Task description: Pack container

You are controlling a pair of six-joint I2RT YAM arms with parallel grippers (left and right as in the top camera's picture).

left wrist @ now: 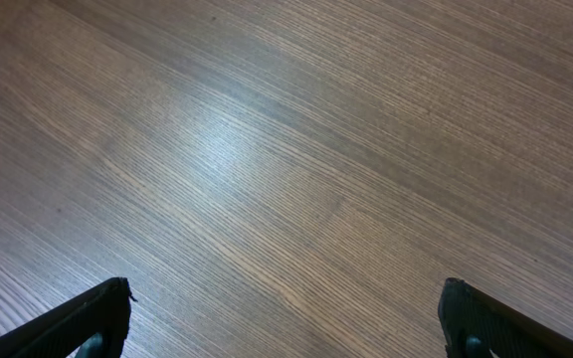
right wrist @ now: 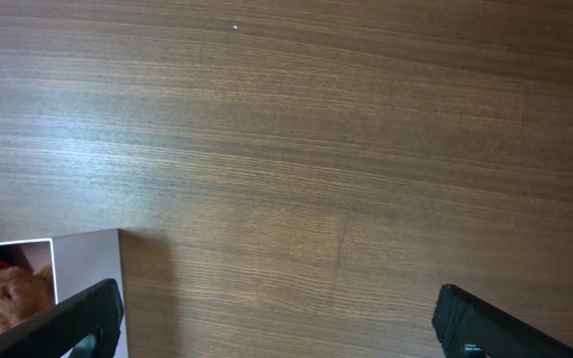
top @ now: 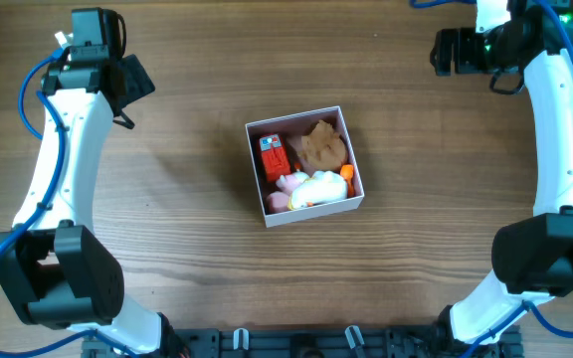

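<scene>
The box [top: 316, 211] sits in the middle of the table [top: 197, 259], slightly turned, its open top facing up. It is square, so it has no long axis for you to line up with. The toys [top: 321, 147] lie inside it, packed close together, and I see no toy loose on the wood around it.

Your left claw [top: 137, 86] hangs at the far left, well apart from the box. In its wrist view the left claw [left wrist: 285, 298] is wide open, with only bare wood between the fingers. From there the box lies toward the centre and closer to the robot's base.

Your right claw [top: 444, 52] hangs at the far right corner, also well apart from the box. Its wrist view shows the right claw [right wrist: 279, 296] spread wide and empty, with one corner of the box [right wrist: 83, 259] at the lower left edge, just beside one finger in the picture.

Neither arm is clearly nearer; both are about equally far. I judge that the packing looks finished, since nothing is left outside to pick. If you do need to touch the box, the right arm has it in sight; the left arm must turn inward first.
</scene>
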